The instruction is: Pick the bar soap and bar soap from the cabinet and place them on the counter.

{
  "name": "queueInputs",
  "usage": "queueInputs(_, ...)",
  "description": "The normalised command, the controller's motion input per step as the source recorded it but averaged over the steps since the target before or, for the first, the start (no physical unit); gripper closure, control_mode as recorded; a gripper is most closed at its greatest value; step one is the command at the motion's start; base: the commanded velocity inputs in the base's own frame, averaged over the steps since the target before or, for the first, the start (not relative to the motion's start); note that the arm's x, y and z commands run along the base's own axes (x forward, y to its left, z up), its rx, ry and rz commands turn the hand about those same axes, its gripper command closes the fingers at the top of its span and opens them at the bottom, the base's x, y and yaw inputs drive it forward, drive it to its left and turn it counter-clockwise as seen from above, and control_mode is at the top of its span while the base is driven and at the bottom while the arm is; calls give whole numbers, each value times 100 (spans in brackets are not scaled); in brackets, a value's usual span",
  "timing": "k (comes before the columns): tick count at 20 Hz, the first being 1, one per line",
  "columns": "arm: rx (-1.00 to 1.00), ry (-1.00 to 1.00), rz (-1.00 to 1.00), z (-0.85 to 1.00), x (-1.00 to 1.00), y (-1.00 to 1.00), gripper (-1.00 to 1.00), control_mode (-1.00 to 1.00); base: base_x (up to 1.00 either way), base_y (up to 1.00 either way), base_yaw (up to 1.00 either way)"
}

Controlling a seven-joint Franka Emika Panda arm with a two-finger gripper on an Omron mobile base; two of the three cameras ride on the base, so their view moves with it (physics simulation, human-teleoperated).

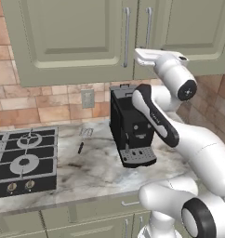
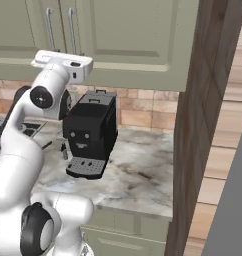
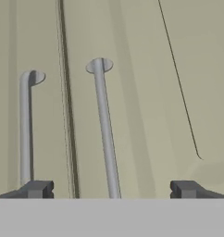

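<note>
Tool [image 3: 112, 190] spread wide before the closed cabinet [image 1: 72, 37].
Its fingers flank the right door's handle [image 3: 104, 129] at lower centre; coffee machine [image 1: 130, 125] sits on the worktop [image 1: 91, 172].

No legible text or labels anywhere.

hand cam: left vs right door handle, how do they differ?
The right handle lies between the open fingers, nearer centre; the left handle sits over the left finger. The right handle's top mount is higher in frame, the left handle's lower. Both are silver bars on the closed cabinet doors, flanking the seam.
</note>
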Motion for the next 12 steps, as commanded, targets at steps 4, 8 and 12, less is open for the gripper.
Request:
queueInputs(4,0,0,0,0,22,0,-100,-100,0,0,0)
queueInputs(8,0,0,0,0,22,0,-100,-100,0,0,0)
queueInputs(12,0,0,0,0,22,3,-100,-100,0,0,0)
